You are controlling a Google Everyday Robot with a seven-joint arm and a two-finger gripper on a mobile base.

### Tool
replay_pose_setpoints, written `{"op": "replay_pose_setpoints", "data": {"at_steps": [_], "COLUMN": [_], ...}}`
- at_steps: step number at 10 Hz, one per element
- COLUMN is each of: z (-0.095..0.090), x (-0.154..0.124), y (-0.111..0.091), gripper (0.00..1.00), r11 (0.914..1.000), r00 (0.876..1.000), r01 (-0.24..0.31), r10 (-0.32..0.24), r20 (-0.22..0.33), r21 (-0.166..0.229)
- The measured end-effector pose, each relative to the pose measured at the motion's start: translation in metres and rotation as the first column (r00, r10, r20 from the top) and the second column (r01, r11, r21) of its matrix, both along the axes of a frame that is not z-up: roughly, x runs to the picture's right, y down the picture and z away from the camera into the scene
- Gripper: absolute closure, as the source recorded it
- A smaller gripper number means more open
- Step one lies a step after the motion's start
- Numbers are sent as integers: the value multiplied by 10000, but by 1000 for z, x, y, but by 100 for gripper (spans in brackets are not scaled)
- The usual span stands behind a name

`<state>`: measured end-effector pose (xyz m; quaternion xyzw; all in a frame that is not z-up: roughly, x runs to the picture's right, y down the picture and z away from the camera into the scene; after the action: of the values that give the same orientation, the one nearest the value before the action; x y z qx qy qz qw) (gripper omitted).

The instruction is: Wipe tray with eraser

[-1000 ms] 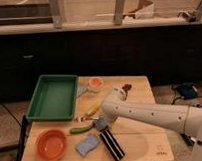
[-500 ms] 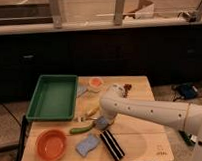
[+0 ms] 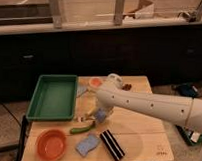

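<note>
The green tray (image 3: 53, 97) lies on the left part of the wooden table. My white arm reaches in from the right, and my gripper (image 3: 95, 118) hangs just right of the tray's near right corner, above the table. It is shut on the eraser (image 3: 101, 115), a small pale blue-grey block held a little above the table top. The eraser is outside the tray, beside its right rim.
An orange bowl (image 3: 51, 144) sits at the front left, with a blue sponge (image 3: 87, 143) and a black block with white stripes (image 3: 112, 144) to its right. A green vegetable (image 3: 82, 129) lies below the gripper. An orange cup (image 3: 96, 82) stands behind the arm.
My arm has swung left and up a little. The eraser has risen from the table with the gripper and moved slightly toward the tray.
</note>
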<state>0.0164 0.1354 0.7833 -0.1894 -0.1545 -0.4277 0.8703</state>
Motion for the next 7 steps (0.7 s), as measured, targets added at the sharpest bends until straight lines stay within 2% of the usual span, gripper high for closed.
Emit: {"op": "replay_pose_setpoints", "data": {"at_steps": [2,4,5,7], "z": [-6,-14,-17,-19], "x": [-18,-46,-69,-97], "y": [-14,-29,-38,-48], "gripper": [100,100,100,100], "r11": [9993,9962,9923,9861], "r00": [9984,9916,9840,9718], "r01": [325,741,1081,1492], "r10": [-334,-784,-1154,-1600], "r20": [447,1025,1360,1730], "r21": [210,456,600,736]}}
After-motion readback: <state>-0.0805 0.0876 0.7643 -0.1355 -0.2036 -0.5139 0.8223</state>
